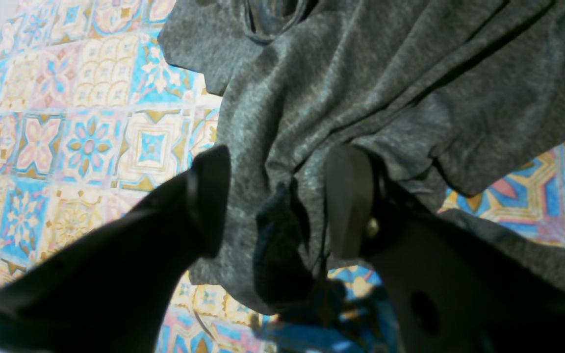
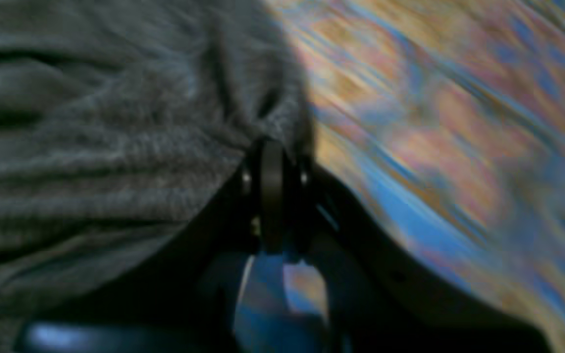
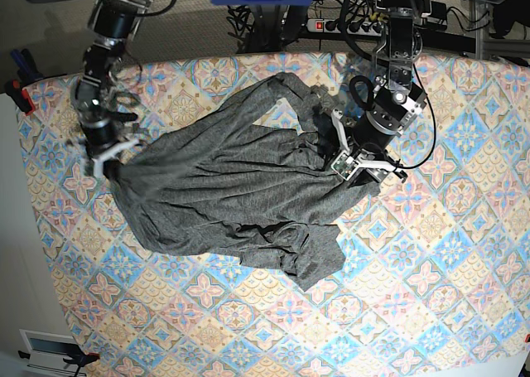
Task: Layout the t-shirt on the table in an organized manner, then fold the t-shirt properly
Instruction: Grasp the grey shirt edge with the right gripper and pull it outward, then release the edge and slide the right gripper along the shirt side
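1. The dark heather-grey knit t-shirt lies crumpled and stretched across the upper middle of the counter, deep wrinkles running between the two arms.
2. Its collar opening shows at the top of the left wrist view, and loose folds trail toward the counter's middle.
3. The counter wears a pastel blue, pink and cream floral tile-pattern cloth, bare around the shirt on every side.
4. The right hand is pinched fully closed on a bunched edge of the shirt, at its end on the base view's left.
5. The left hand stands partly open, its two fingers straddling a hanging fold of grey fabric without clamping it.
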Robot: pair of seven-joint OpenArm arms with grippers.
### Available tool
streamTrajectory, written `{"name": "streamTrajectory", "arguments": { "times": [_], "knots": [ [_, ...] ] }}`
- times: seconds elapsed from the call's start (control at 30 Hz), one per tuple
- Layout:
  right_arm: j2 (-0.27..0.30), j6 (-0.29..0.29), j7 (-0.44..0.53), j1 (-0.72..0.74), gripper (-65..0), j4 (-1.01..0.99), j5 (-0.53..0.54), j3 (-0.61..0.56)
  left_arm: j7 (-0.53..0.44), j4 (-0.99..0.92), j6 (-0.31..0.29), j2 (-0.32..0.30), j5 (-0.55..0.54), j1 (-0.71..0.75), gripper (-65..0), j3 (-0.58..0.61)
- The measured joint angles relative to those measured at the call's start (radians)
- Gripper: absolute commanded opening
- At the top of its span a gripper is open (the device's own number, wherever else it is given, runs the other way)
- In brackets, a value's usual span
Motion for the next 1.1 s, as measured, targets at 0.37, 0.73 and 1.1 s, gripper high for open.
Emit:
{"name": "streamTrajectory", "arguments": {
  "times": [0.37,0.73,1.1],
  "knots": [
    [0.000,0.000,-0.003,-0.017,-65.0,0.043,0.002,0.129,0.000,0.000,0.000,0.001,0.002,0.006,-33.5,0.000],
    [-0.039,0.000,0.001,-0.035,-65.0,0.035,0.002,0.304,0.000,0.000,-0.001,0.003,0.003,0.014,-33.5,0.005],
    [-0.036,-0.003,0.005,-0.032,-51.0,0.035,0.002,0.324,0.000,0.000,0.000,-0.003,0.006,0.014,-33.5,0.036]
  ]
}}
